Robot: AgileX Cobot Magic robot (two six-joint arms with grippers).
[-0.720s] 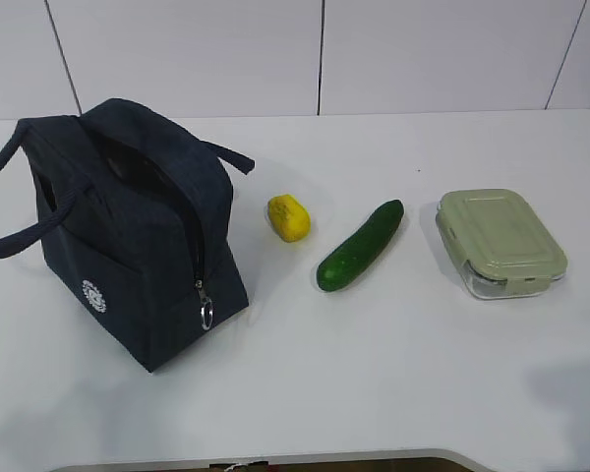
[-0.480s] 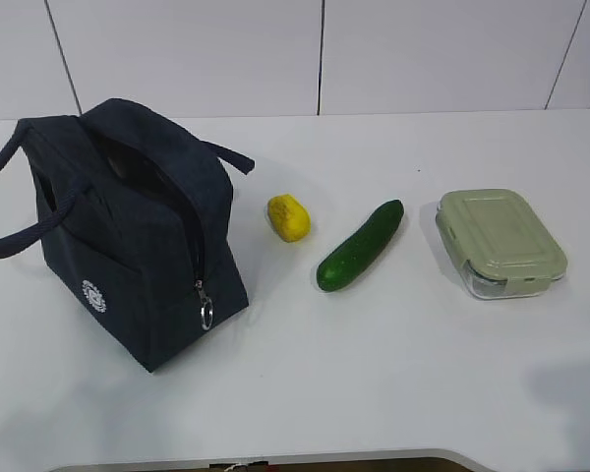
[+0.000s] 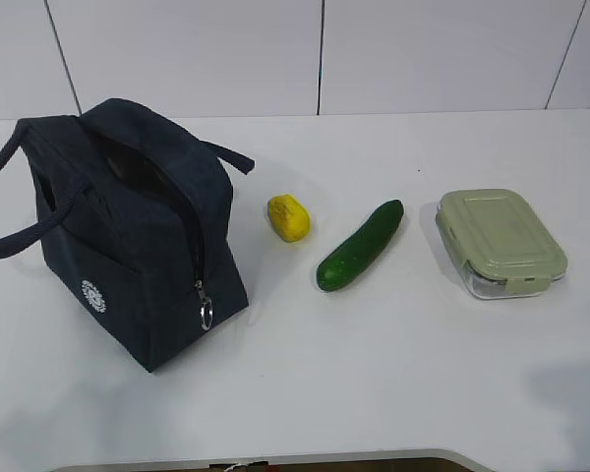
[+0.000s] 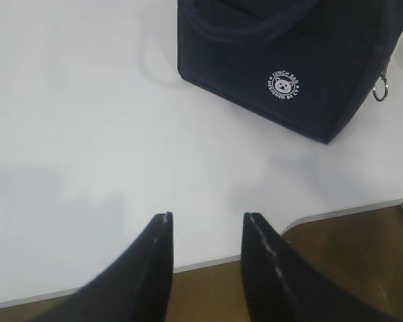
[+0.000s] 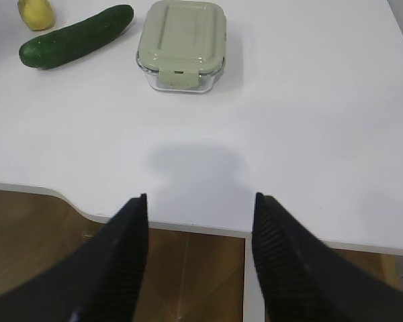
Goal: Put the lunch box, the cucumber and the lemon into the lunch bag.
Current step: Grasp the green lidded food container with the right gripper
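Both claws are held released and empty above the near table (image 3: 374,393) edge: the left claw (image 4: 205,225) short of the lunch bag (image 3: 138,231), the right claw (image 5: 200,204) short of the lunch box (image 5: 182,41). Right of the bag, the lemon (image 3: 289,217), cucumber (image 3: 360,246) and lunch box are laid in a row, apart.

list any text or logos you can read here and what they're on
"LUNCH BAG": arched over a small bear face in the white round logo on the side of the lunch bag, readable in the left wrist view.
Lower arc of that logo: small, but it starts "DESIGNED BY".
The same logo in the exterior view: too small to read.
No text shows on the lunch box, cucumber or lemon.
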